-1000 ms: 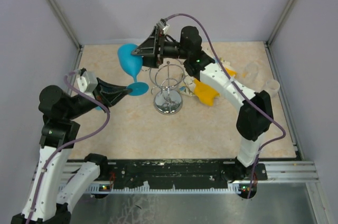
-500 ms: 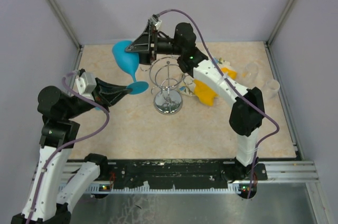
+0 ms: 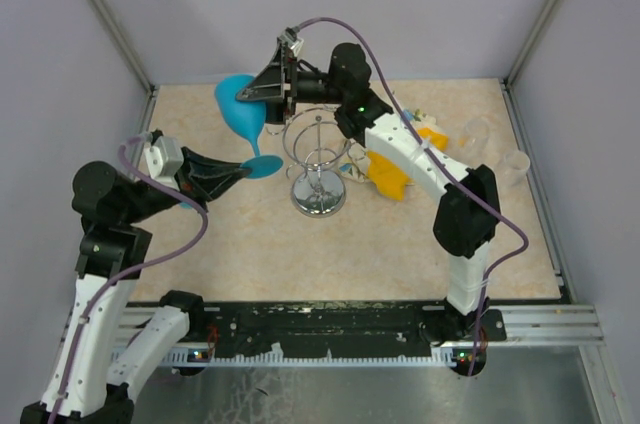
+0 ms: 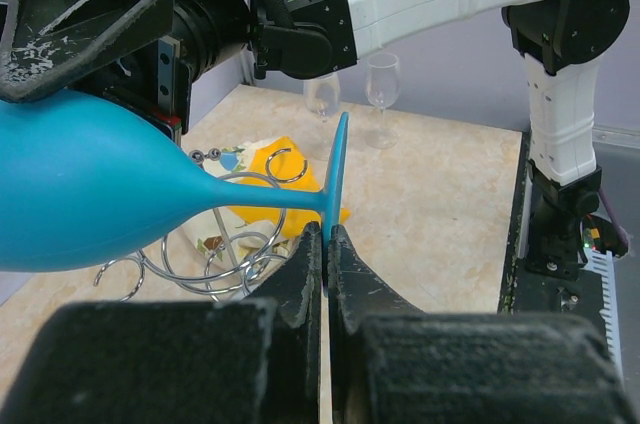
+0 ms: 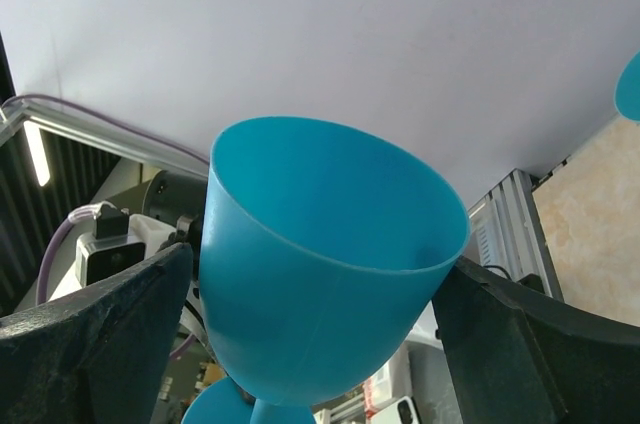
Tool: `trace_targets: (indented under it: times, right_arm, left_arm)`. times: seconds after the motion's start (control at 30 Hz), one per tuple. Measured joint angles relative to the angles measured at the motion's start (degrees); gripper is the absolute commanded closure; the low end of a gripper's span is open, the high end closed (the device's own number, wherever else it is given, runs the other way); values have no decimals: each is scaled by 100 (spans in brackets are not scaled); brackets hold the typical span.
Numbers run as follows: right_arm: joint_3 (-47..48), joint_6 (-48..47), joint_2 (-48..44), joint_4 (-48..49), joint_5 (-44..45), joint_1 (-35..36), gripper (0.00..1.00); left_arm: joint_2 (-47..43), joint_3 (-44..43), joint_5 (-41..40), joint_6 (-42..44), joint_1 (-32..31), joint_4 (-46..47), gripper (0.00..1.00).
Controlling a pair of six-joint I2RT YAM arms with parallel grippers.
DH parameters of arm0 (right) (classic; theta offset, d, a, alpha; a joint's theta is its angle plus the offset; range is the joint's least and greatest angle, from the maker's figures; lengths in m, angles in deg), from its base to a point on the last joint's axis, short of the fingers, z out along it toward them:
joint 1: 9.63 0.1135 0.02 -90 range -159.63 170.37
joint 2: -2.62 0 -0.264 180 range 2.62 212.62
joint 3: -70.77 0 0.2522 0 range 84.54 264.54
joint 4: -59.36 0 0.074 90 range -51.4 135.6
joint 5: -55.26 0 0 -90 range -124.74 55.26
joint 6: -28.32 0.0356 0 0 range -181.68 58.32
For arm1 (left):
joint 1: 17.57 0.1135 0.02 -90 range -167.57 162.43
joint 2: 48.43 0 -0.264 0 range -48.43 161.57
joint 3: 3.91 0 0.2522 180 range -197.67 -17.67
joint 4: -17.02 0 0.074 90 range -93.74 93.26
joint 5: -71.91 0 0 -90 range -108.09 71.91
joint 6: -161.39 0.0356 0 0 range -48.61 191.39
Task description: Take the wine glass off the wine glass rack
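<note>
Wine glass point(image 3: 243, 111) hangs tilted off the bench point(image 3: 400, 244), toward its far left corner, left of the rack point(image 3: 318, 172). Left hand point(image 3: 242, 171) is closed on its foot. Right hand point(image 3: 258, 96) is open around its bowl.

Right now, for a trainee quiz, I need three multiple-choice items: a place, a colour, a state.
1. The left gripper pinches the wine glass at its: A rim; B foot; C stem.
2. The wine glass is: A red; B clear; C blue.
3. The wine glass is: A hanging upside down; B standing upright; C held sideways by the left gripper.

B: the left wrist view shows it shut on the foot.
C: it is blue in every view.
C: the right gripper is open around the bowl, beside the wine glass rack.
</note>
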Motion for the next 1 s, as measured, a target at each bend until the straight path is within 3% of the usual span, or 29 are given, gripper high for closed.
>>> trace_targets:
  times: [0.13,0.37,0.47,0.53,0.63,0.7,0.77,1.0]
  right_arm:
    - [0,46,31,103,-50,9,2]
    - [0,186,179,282,-144,33,25]
    - [0,282,236,407,-173,33,29]
    - [0,328,269,487,-195,31,30]
    - [0,330,280,525,-208,31,30]
    - [28,195,280,470,-254,31,30]
    - [90,-116,269,210,-251,11,30]
    - [238,-2041,-157,-1845,273,-234,30]
  left_arm:
    - [37,0,20,2,-2,35,100]
    - [98,0,31,0,-2,35,100]
    - [127,-2,31,-2,-2,22,99]
    - [127,-2,22,-2,-2,2,87]
    - [122,-4,-7,-15,-7,-35,49]
    - [114,-7,-57,-24,-13,-101,38]
    - [68,-9,-129,-50,-13,-170,33]
    - [-177,-22,-592,-70,-13,-315,32]
